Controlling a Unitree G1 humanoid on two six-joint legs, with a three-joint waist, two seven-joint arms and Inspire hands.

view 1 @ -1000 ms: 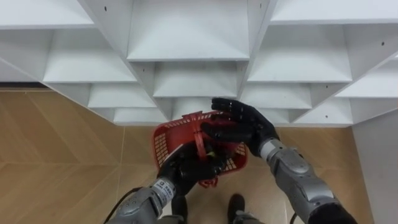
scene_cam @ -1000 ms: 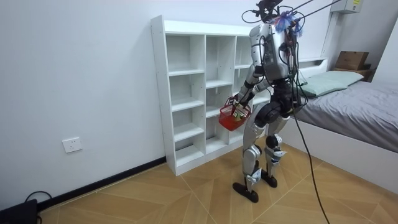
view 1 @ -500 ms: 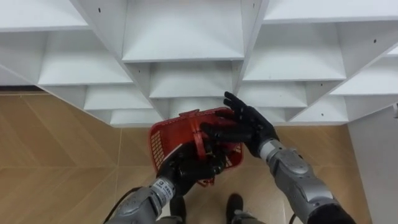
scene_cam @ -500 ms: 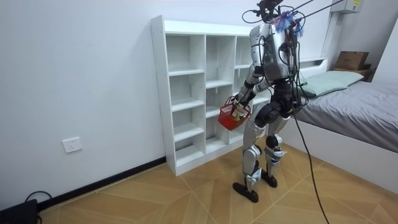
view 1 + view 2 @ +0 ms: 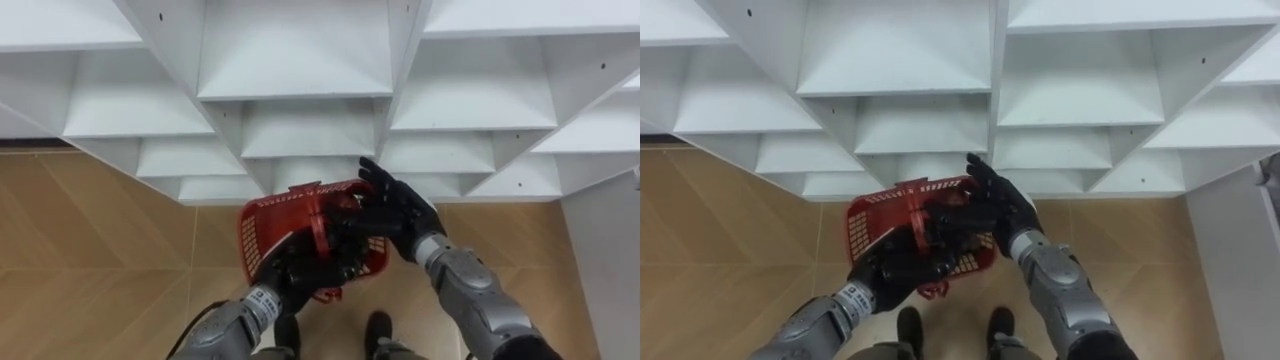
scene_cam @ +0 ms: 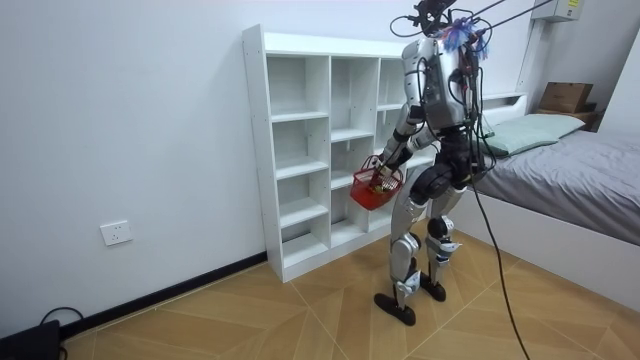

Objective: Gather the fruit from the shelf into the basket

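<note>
I stand facing the white closet shelves (image 5: 300, 60), which are bare in the eye views. My left hand (image 5: 305, 270) is shut on the handle of a red plastic basket (image 5: 262, 222) held at waist height over the floor. My right hand (image 5: 398, 212) is above the basket's right rim, its fingers spread and reaching left over the inside. Both hands cover most of the basket's inside. In the room view the basket (image 6: 368, 190) hangs in front of me beside the shelf unit (image 6: 300, 150), with something small and pale inside it.
Wooden floor (image 5: 90, 250) lies below the shelves. A white side panel (image 5: 610, 260) closes the view's right. In the room view a bed (image 6: 570, 170) stands behind me and a wall socket (image 6: 116, 233) sits low on the wall.
My right hand has slid left and down, so its fingers now reach further over the basket's inside. The basket has shifted slightly left in my left hand.
</note>
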